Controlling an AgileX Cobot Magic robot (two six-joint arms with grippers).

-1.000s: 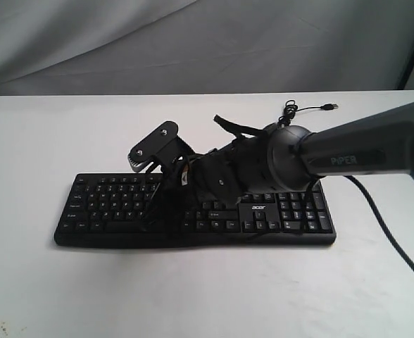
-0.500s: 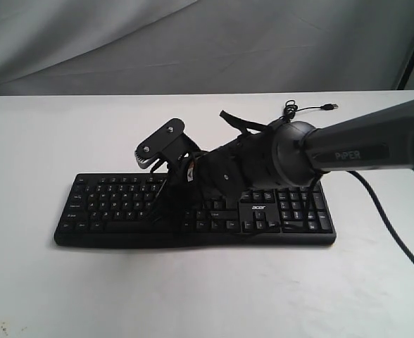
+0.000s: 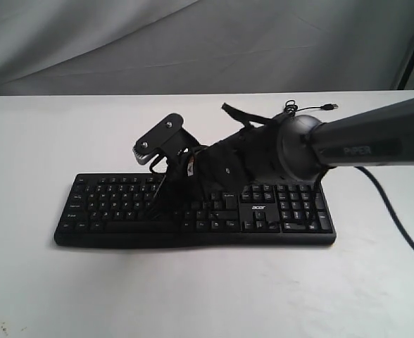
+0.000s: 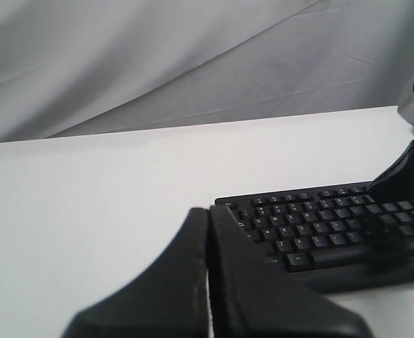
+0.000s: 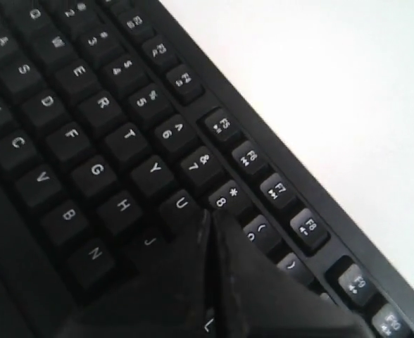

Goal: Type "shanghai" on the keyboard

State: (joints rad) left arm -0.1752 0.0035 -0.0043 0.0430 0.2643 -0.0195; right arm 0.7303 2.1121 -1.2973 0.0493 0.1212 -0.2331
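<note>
Exterior view: the wide black plastic keyboard (image 3: 193, 211) is lying mid-worktop (image 3: 207, 289), its long axis running nine to three o'clock. The right end effector (image 3: 158, 205) is hanging over the letter keys, its arm spanning in from three o'clock, so it looks the nearer one.

Left wrist view: the left end effector (image 4: 208, 215) is sitting with fingers together, apart from the keyboard's end.

Right wrist view: the right fingers are pressing together, the tip pointing between U and 8, with H farther off to the left. No other view is showing these legends.
</note>
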